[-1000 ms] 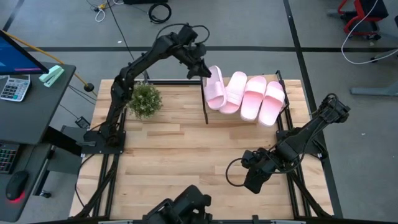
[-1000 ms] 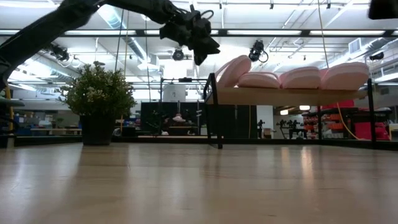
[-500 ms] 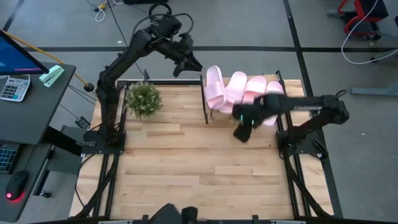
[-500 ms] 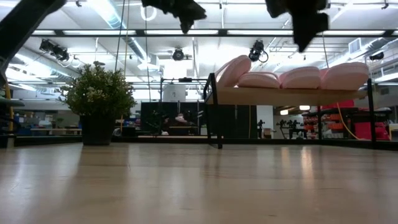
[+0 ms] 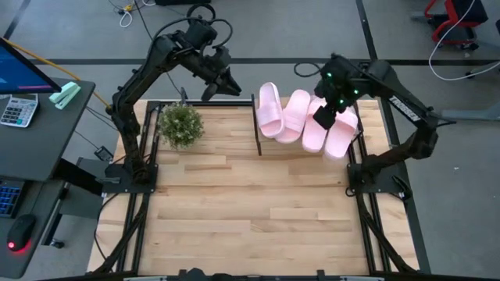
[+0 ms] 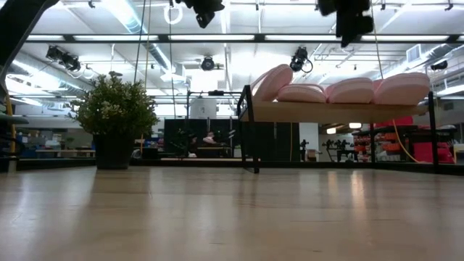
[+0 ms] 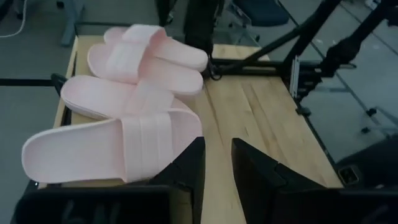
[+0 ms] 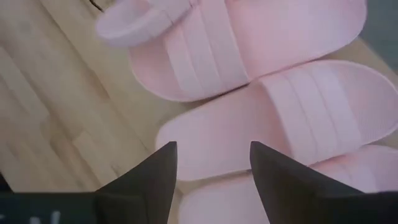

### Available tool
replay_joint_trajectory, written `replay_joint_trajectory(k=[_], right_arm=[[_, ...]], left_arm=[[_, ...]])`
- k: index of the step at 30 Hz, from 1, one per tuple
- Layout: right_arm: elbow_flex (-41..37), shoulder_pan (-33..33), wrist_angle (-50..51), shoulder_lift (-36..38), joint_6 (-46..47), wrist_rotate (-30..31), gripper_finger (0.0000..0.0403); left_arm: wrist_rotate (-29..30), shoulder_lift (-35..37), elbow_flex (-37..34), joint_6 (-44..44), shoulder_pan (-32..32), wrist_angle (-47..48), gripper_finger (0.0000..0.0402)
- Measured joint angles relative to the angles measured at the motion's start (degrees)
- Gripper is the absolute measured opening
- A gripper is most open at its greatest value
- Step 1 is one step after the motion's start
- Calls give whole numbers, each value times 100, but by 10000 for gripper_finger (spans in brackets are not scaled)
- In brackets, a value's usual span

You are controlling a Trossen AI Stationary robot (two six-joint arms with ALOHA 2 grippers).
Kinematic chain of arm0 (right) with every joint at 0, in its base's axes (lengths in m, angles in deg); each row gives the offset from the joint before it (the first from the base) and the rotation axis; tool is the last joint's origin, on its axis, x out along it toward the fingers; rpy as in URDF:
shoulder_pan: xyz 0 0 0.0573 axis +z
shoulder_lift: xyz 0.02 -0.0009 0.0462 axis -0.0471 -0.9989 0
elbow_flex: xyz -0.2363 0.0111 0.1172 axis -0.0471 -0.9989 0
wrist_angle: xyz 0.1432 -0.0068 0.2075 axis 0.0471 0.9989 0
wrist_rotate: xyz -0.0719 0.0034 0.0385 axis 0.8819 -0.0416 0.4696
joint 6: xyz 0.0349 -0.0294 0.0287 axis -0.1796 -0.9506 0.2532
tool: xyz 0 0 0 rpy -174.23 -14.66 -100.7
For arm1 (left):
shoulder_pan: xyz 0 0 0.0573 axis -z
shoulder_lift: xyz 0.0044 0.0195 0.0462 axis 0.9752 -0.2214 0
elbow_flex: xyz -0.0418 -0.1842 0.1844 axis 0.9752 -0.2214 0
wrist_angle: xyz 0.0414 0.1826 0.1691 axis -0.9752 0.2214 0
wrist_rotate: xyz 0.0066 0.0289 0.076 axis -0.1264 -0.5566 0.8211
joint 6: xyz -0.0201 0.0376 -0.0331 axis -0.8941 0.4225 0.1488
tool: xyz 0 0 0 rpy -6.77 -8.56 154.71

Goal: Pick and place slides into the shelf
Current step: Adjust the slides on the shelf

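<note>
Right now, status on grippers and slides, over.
Left gripper clear of the shelf, empty. Right gripper open above the slides. All four on shelf, leftmost tilted. Nothing in the way.

Bright, even overhead light; ceiling strips glare in low view; shadows soft

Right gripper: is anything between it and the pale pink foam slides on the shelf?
Nothing visible. The right gripper, jaws open, hangs directly above the four pale pink foam slides lying on the light-wood shelf, with only open air between in the low view.
</note>
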State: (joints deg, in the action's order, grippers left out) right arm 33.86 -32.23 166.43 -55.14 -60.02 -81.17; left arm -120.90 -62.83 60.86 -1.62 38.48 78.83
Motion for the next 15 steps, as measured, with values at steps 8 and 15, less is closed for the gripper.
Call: replay_joint_trajectory(k=[8,15], right_arm=[[-60,-682,0,-923,-662,-1034,208],[-62,-1182,-6,-1443,-1124,-983,208]], left_arm=[[-5,0,0,271,-8,135,82],[-5,0,0,288,-8,140,89]])
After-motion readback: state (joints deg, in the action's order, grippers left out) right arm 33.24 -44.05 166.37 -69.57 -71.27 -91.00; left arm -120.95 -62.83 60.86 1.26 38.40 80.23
